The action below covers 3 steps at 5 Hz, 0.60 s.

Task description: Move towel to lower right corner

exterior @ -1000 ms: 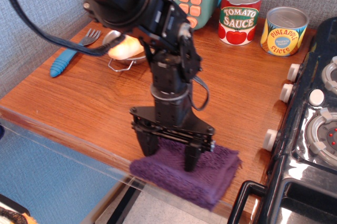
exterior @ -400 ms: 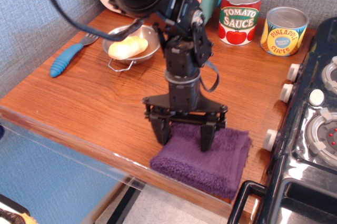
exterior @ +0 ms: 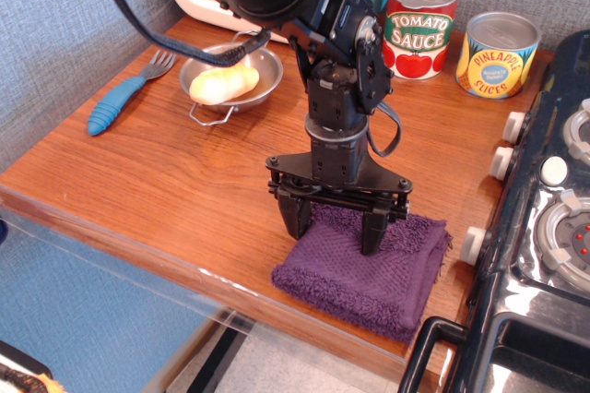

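Note:
The dark purple towel [exterior: 369, 275] lies flat on the brown wood-grain countertop [exterior: 166, 181], near its front edge and close to the black toy stove [exterior: 539, 264]. Its right edge is just short of the stove's white knob [exterior: 473, 244]. My gripper [exterior: 335, 232] points straight down over the towel's back left part. Its two black fingers [exterior: 297, 220] are spread wide, with the tips resting on the cloth. The lower right corner of the countertop [exterior: 433, 324] is partly covered by the towel.
A small steel bowl [exterior: 263, 65] holding a yellow item stands at the back left, with a blue-handled fork [exterior: 122, 101] beside it. A tomato sauce can [exterior: 420, 24] and a pineapple can [exterior: 499, 53] stand at the back. A clear panel edges the counter's front.
My gripper has moved to the right, and the towel under its fingertips has slid right with it, from overhanging the front edge to nearer the stove. The bowl is now uncovered.

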Each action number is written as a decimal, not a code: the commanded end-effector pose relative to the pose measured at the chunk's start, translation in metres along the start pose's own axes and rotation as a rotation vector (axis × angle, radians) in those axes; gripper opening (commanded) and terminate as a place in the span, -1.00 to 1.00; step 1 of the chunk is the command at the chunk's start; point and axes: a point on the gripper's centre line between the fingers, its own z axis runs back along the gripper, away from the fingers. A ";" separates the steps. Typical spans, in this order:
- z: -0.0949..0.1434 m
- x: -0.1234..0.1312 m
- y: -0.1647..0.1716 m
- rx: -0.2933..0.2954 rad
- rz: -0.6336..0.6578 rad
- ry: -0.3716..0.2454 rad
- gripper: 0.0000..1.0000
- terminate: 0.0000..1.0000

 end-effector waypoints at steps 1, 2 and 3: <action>0.111 0.010 -0.006 -0.120 -0.109 -0.140 1.00 -1.00; 0.150 0.020 0.004 -0.104 -0.097 -0.119 1.00 -1.00; 0.150 0.020 0.004 -0.104 -0.097 -0.119 1.00 -1.00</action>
